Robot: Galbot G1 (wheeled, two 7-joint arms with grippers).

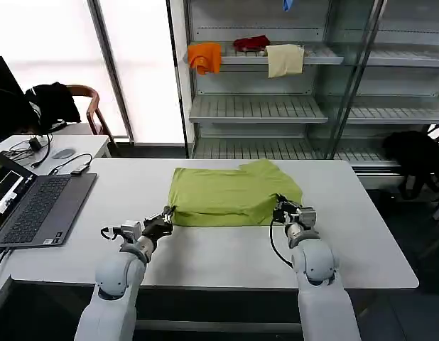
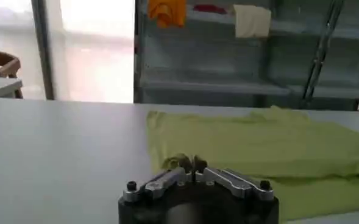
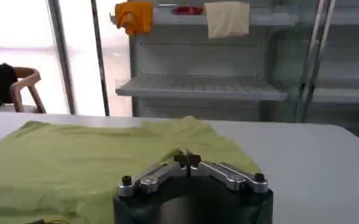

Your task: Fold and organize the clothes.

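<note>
The lime-green short-sleeved cotton T-shirt [image 1: 230,195] lies flat on the middle of the white rectangular table [image 1: 205,249], folded into a wide, roughly rectangular shape. Its near edge runs straight across in front of the robot, while the far right part rises in a rumpled hump with a loose layer doubled over. The surface is mostly smooth, with soft creases toward the right side; no print shows on the upward face.

The left gripper [image 1: 166,217] sits at the shirt's near left corner, its fingers drawn together and pinching the green cloth; in the left wrist view the fingertips [image 2: 194,164] meet with a small bunch of fabric gathered between them. The right gripper [image 1: 282,211] is at the near right corner, likewise clenched on the edge of the shirt, and in the right wrist view its fingertips [image 3: 191,161] are closed tight against the fabric [image 3: 75,164]. Both grippers are raised a little above the tabletop.

On the table's left end lies an open dark grey laptop [image 1: 35,206], well apart from the shirt, with a black cable [image 1: 70,165] beside it. Behind the table stands a grey metal shelving unit [image 1: 276,106]; on its upper shelf hang an orange cloth [image 1: 205,57], a red cloth [image 1: 251,44] and a cream cloth [image 1: 284,60]. A wooden chair [image 1: 88,106] draped with a black garment [image 1: 52,99] stands at the far left near the window.
</note>
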